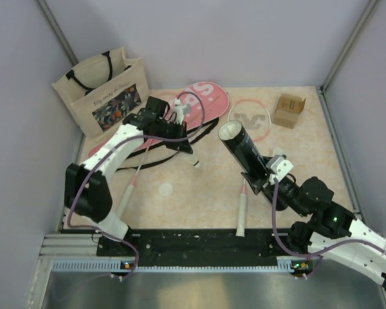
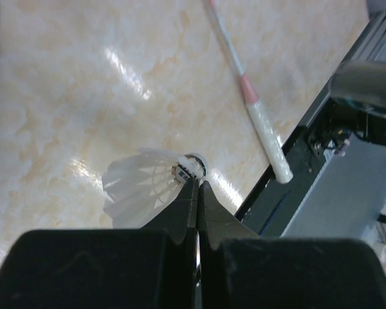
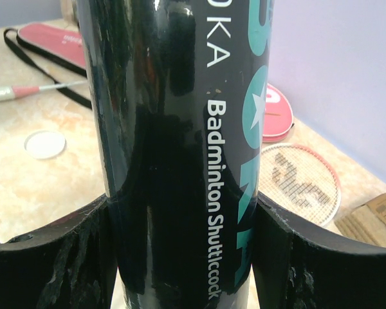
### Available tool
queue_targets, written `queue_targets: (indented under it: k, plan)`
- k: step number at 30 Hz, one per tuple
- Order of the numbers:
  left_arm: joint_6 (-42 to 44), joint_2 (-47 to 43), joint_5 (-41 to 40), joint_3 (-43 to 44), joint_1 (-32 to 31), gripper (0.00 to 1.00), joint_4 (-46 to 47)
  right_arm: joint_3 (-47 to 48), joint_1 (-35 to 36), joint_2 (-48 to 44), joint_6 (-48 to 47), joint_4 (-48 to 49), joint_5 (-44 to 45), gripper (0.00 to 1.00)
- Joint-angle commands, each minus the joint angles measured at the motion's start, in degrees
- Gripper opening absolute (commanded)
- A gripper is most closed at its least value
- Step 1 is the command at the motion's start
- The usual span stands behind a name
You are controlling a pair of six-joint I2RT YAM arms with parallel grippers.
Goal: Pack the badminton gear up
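Counter (image 1: 199, 193) carries everything. In the top view, the pink cover (image 1: 209, 96) lies flat at 12 o'clock and the tote bag (image 1: 106, 90) stands at 10 o'clock. One racket (image 1: 242, 212) runs from a head at 1 o'clock to a handle near 6 o'clock. The second racket (image 1: 130, 190) shows its shaft and handle at 8 o'clock, its head hidden under the left arm. Right end effector (image 1: 265, 175) is clamped around the lower body of the dark tube (image 1: 241, 145), with the fingers (image 3: 64, 257) on both sides of it. The tube's long axis runs 5 to 11 o'clock, and its open mouth is raised and tilted toward 11. Left end effector (image 1: 182, 112) hangs over the cover at 11 o'clock, its jaws pinched tight on the shuttlecock (image 2: 148, 187) by the feathers, which are sticking out sideways. Key relation: the tube mouth lies at about 2 o'clock from the shuttlecock, near but apart, so the left arm is the one to carry it across. Judgement: the shuttlecock likely needs turning to line up with the tube axis before going in. A small white lid (image 1: 166, 189) sits loose at 7 o'clock, not yet on the tube.
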Motion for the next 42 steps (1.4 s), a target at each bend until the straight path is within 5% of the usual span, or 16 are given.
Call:
queue_targets:
  k: [1, 8, 16, 21, 42]
  plan:
    - [-9.5, -14.0, -6.1, 1.3, -0.2, 0.0, 9.3, 3.0, 0.4, 1.9, -0.9, -0.4, -2.4, 0.3]
    - [-11.4, -26.7, -14.9, 0.3, -0.1, 0.0, 13.0, 3.1, 0.4, 6.9, -1.4, -1.6, -5.6, 0.31]
    - [-12.0, -40.5, -9.9, -6.3, -0.1, 0.0, 22.4, 5.1, 0.5, 14.4, -3.1, -1.3, -9.5, 0.31]
    - [-13.1, -42.2, -2.4, -7.2, -0.2, 0.0, 21.0, 6.5, 0.5, 18.3, -3.8, 0.2, -10.8, 0.31]
    - [-17.3, -45.2, 6.2, -15.5, -0.2, 0.0, 22.5, 9.9, 0.4, 26.6, -6.6, 7.2, -14.3, 0.31]
